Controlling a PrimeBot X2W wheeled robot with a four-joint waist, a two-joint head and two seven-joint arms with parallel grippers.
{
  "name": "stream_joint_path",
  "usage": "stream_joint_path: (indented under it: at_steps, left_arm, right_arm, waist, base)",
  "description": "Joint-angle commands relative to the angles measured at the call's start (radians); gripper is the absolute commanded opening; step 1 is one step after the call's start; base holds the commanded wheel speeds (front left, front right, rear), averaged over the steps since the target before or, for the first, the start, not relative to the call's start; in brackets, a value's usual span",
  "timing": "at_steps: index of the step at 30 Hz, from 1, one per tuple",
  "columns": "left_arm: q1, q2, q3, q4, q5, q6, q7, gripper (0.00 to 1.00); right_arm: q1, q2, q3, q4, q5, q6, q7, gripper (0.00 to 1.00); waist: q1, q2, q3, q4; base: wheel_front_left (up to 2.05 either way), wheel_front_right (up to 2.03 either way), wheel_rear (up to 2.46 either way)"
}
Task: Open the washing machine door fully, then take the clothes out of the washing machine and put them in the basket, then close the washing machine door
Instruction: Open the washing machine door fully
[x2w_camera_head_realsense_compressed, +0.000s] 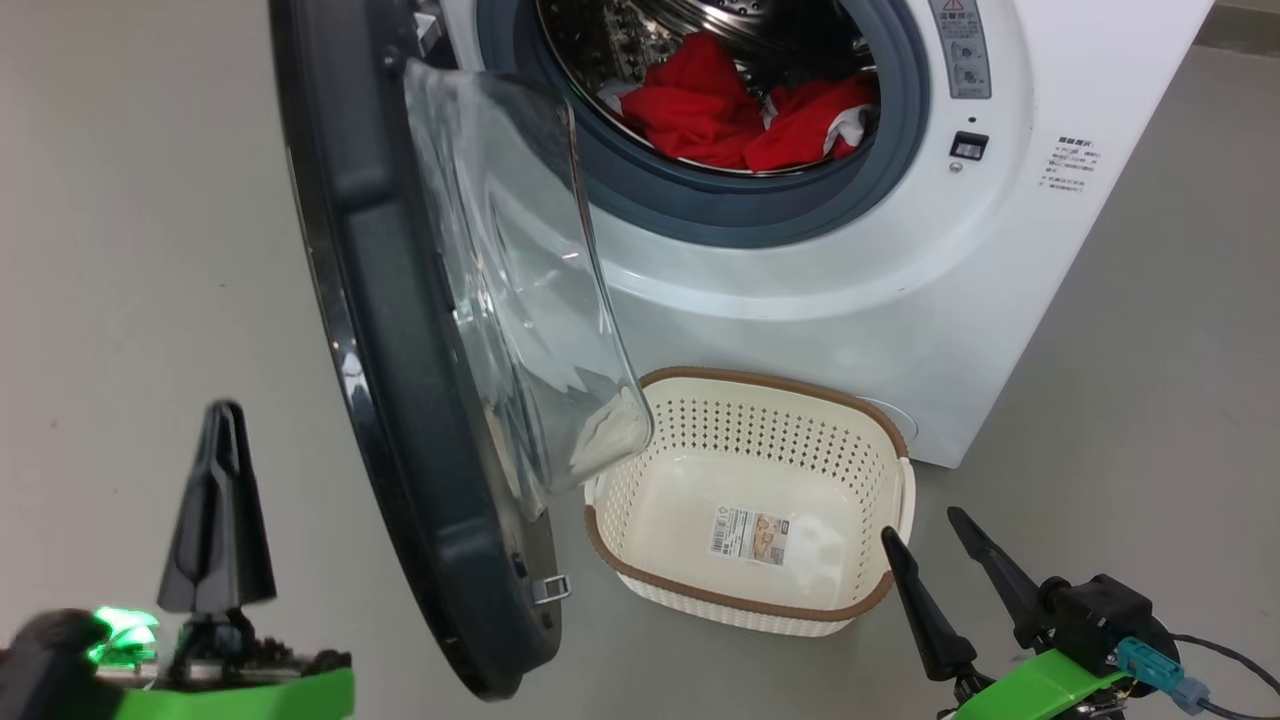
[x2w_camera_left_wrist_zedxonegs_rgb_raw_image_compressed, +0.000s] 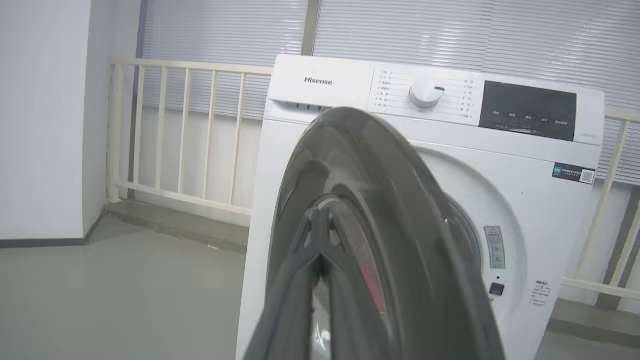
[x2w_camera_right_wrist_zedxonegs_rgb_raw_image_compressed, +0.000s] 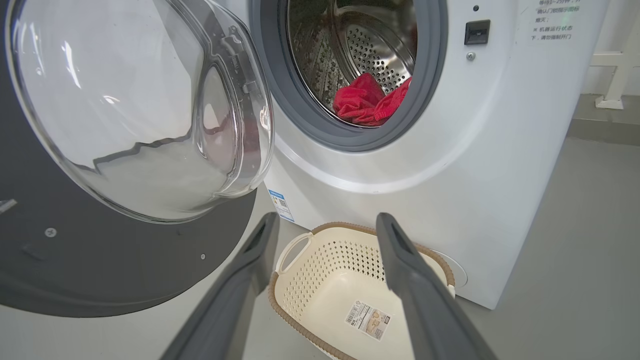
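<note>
Both jaws free, left pinched together, right spread wide, door (x2w_camera_head_realsense_compressed: 400, 400) beside basket (x2w_camera_head_realsense_compressed: 770, 379), red clothes (x2w_camera_head_realsense_compressed: 700, 110) in drum (x2w_camera_head_realsense_compressed: 620, 40).

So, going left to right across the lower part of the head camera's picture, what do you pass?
Left gripper, closed on nothing → washing machine door, swung open → basket on the floor → right gripper, open.

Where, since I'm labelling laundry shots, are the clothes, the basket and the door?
clothes (x2w_camera_head_realsense_compressed: 695, 100), head view, middle of the red fabric
basket (x2w_camera_head_realsense_compressed: 770, 430), head view, perforated back wall
door (x2w_camera_head_realsense_compressed: 385, 330), head view, black inner rim
</note>
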Motion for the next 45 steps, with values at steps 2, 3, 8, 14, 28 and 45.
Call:
stream_joint_path:
  at_steps: [2,3,8,14,28,45]
  left_arm:
    - [-0.038,0.011,0.007,-0.108,0.025,0.012,-0.008,0.0]
    - [-0.04,0.011,-0.012,-0.148,0.041,0.018,-0.008,0.0]
    - [-0.016,0.011,-0.168,-0.274,0.088,0.033,-0.008,0.0]
    - [0.054,0.011,-0.375,-0.149,0.079,0.02,-0.008,0.0]
    - [0.04,0.011,-0.366,0.18,-0.005,0.027,-0.008,0.0]
    - [0.068,0.011,-0.077,0.205,0.013,0.028,-0.008,0.0]
  right_arm:
    - [-0.017,-0.01,0.017,-0.027,0.009,0.006,-0.012,1.0]
    - [-0.018,-0.01,0.017,-0.028,0.01,0.006,-0.012,1.0]
    - [-0.022,-0.011,0.021,-0.032,0.01,0.006,-0.012,1.0]
    - [-0.029,-0.012,0.025,-0.034,0.011,0.006,-0.012,1.0]
    - [-0.033,-0.015,0.022,-0.035,0.01,0.006,-0.012,1.0]
    - [-0.023,-0.007,0.029,-0.031,0.01,0.006,-0.012,1.0]
  waist:
    - [0.0,-0.0001,0.002,0.001]
    - [0.0,-0.0001,0.003,0.002]
    - [0.0,-0.0001,0.008,0.0]
    - [0.0,-0.0001,0.019,-0.001]
    - [0.0,-0.0001,0.029,0.001]
    - [0.0,-0.0001,0.022,0.024]
  base:
    - [0.0,0.0,0.0]
    - [0.0,0.0,0.0]
    - [0.0,0.0,0.0]
    - [0.0,0.0,0.0]
    - [0.0,0.0,0.0]
    - [0.0,0.0,0.0]
